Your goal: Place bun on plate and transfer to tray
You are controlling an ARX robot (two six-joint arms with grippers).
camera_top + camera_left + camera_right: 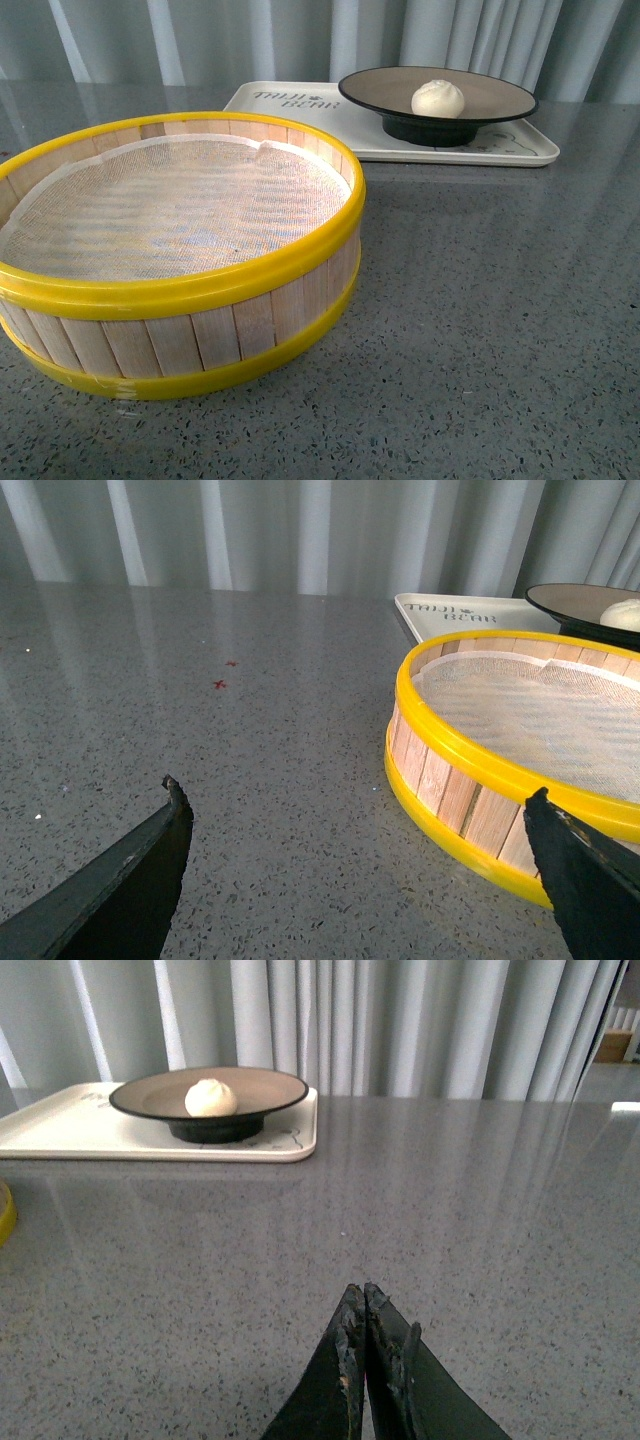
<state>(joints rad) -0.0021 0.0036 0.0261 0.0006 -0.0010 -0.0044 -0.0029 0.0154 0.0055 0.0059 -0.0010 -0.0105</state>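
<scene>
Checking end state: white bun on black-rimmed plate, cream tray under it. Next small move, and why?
Probably none beyond keeping both arms back. The white pleated bun sits on the black-rimmed tan plate, which rests on the cream rectangular tray. The left gripper is open, the right gripper is shut and empty.

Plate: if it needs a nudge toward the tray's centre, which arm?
Right, probably. The plate with the bun sits on the right part of the tray, and the right gripper, shut and empty, faces it across bare table. The left gripper is open beside the steamer, which blocks it.
</scene>
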